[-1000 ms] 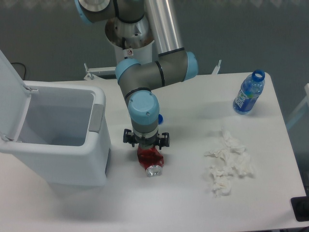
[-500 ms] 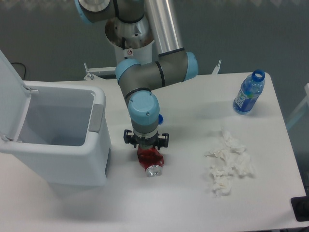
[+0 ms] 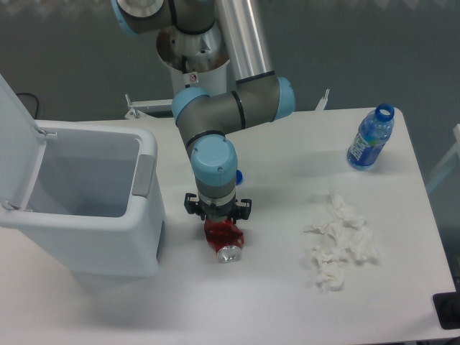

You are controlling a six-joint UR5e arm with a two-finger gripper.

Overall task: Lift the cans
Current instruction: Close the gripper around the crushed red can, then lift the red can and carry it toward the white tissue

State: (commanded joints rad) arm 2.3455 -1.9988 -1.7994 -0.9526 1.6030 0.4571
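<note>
A small red can (image 3: 226,241) with a silver end lies on its side on the white table, its silver end towards the front. My gripper (image 3: 218,221) points straight down right over the can's far end. The fingers show on either side of the can, and they are closing around it. The can rests on the table.
An open white bin (image 3: 147,172) with its lid up stands just left of the gripper. A blue plastic bottle (image 3: 370,140) stands at the back right. Crumpled white tissue (image 3: 339,241) lies to the right. A small blue thing (image 3: 238,175) peeks from behind the arm.
</note>
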